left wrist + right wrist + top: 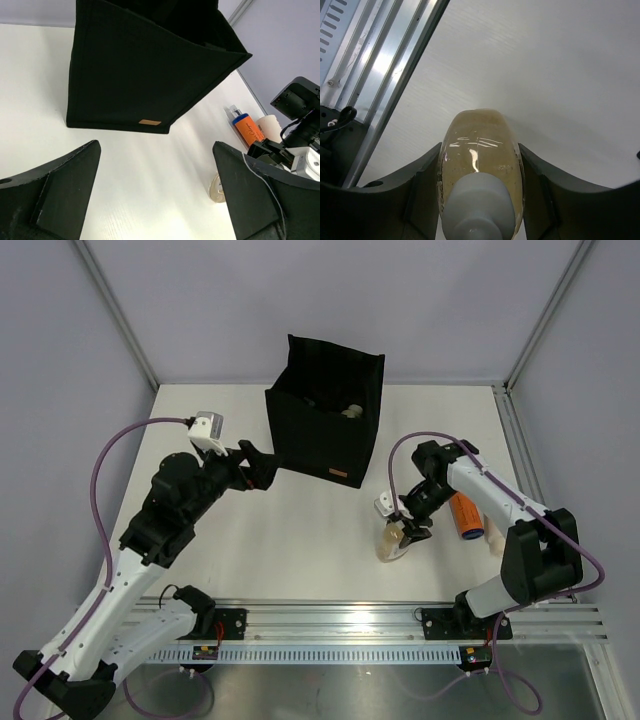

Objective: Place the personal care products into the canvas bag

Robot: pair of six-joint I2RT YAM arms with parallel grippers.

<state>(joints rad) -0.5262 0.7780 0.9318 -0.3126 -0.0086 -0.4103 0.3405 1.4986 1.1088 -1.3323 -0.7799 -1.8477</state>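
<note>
While the white table is matte, the metal rail along its near edge throws back a lot of glare, and plain grey walls box it all in. The bag stands upright mid-table toward the back, with something pale inside. The right gripper pinches the amber bottle front right. An orange bottle lies just beside it, then a white one. The left gripper is spread wide near the bag.
</note>
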